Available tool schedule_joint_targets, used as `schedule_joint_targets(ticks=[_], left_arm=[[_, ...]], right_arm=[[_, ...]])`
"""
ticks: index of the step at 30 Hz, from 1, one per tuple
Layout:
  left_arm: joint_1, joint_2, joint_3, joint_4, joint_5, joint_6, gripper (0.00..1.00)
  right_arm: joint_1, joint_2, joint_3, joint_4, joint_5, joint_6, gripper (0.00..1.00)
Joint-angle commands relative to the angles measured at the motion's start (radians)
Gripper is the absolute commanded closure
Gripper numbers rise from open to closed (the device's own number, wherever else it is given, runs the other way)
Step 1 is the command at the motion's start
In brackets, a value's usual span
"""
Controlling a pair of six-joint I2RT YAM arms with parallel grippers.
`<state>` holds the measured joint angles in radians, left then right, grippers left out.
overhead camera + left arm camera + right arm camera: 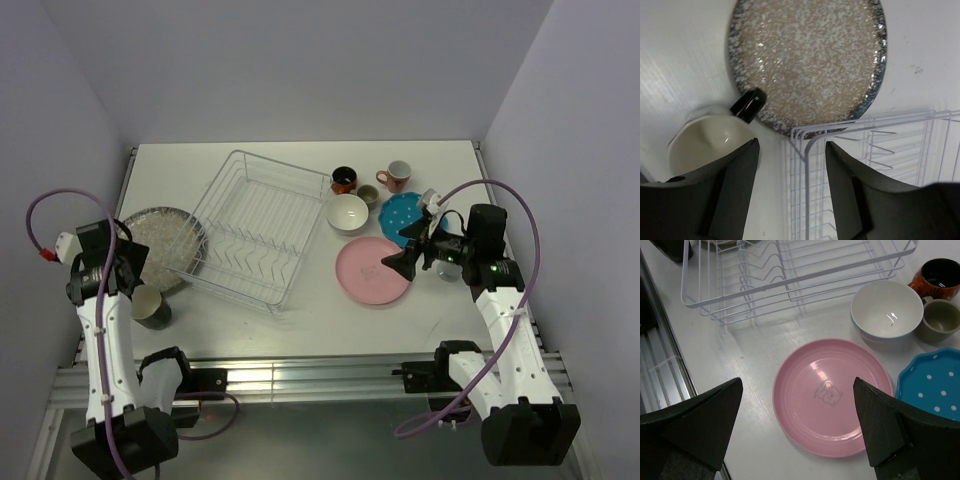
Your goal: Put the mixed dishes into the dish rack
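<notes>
Top external view: the dish rack point(283, 164) sits mid-table. The grey speckled plate point(155, 238) touches its left side, and the pink plate point(368, 272), white bowl point(347, 213) and teal dotted plate point(403, 214) lie to its right.

Left wrist view: the left gripper point(792, 145), fingers spread and empty, hangs over the rack's corner, beside the black mug point(705, 146).

Right wrist view: the right gripper point(797, 382), fingers wide apart and holding nothing, hovers above the pink plate, near the rack.

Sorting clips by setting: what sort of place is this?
Probably a lab test cell, not a kitchen: a white table boxed in by bare pale walls, an aluminium rail along its near edge, a left arm and right arm, and a dish rack and pink plate but no sink in view.
</notes>
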<state>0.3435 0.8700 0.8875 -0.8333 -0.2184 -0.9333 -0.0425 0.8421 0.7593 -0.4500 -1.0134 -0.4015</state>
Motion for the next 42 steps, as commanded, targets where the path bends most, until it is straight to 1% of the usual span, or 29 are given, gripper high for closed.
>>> schedule_joint_targets(ticks=[1,4,11,16,21,25,28,31,32,34,36,37,39,42], left_arm=[[0.002,-0.032,0.048,-0.151,-0.067,-0.061,0.38],[0.002,-0.016,0.053,-0.202,-0.047,-0.101,0.41],[0.002,0.049,0.014,-0.214,-0.029,-0.144,0.50],[0.002,0.075,-0.048,-0.175,-0.019,-0.137,0.53],[0.002,0.147,-0.114,-0.096,0.005,-0.125,0.56],[0.002,0.207,-0.130,-0.063,-0.021,-0.108,0.59],[0.002,0.216,-0.137,-0.056,-0.024,-0.101,0.62],[0.002,0.186,-0.142,-0.058,-0.025,-0.095,0.68],[0.003,0.172,-0.142,-0.061,-0.029,-0.093,0.74],[0.002,0.121,-0.134,-0.072,-0.036,-0.094,0.80],[0.003,0.081,-0.122,-0.081,-0.038,-0.096,0.97],[0.003,0.042,-0.117,-0.093,-0.038,-0.105,1.00],[0.003,-0.009,-0.101,-0.105,-0.035,-0.113,1.00],[0.002,-0.037,-0.064,-0.154,-0.047,-0.133,1.00]], right_arm=[[0.015,0.002,-0.006,0.028,-0.004,0.003,0.01],[0.016,0.002,-0.006,0.027,-0.005,0.006,0.01],[0.024,0.008,-0.003,0.027,-0.004,0.006,0.01],[0.038,0.012,-0.003,0.027,0.004,0.006,0.01],[0.038,0.008,-0.003,0.025,0.004,0.006,0.01],[0.038,0.009,-0.003,0.024,0.009,0.004,0.01],[0.038,0.011,-0.005,0.025,0.010,0.006,0.01],[0.038,0.012,-0.006,0.028,0.012,0.010,0.01],[0.038,0.011,-0.008,0.031,0.010,0.010,0.01],[0.038,0.009,-0.006,0.033,0.012,0.013,0.01],[0.038,0.009,-0.008,0.034,0.013,0.016,0.01],[0.038,0.009,-0.009,0.037,0.013,0.018,0.01],[0.038,0.008,-0.008,0.037,0.013,0.021,0.01],[0.038,0.006,-0.011,0.040,0.010,0.024,0.01]])
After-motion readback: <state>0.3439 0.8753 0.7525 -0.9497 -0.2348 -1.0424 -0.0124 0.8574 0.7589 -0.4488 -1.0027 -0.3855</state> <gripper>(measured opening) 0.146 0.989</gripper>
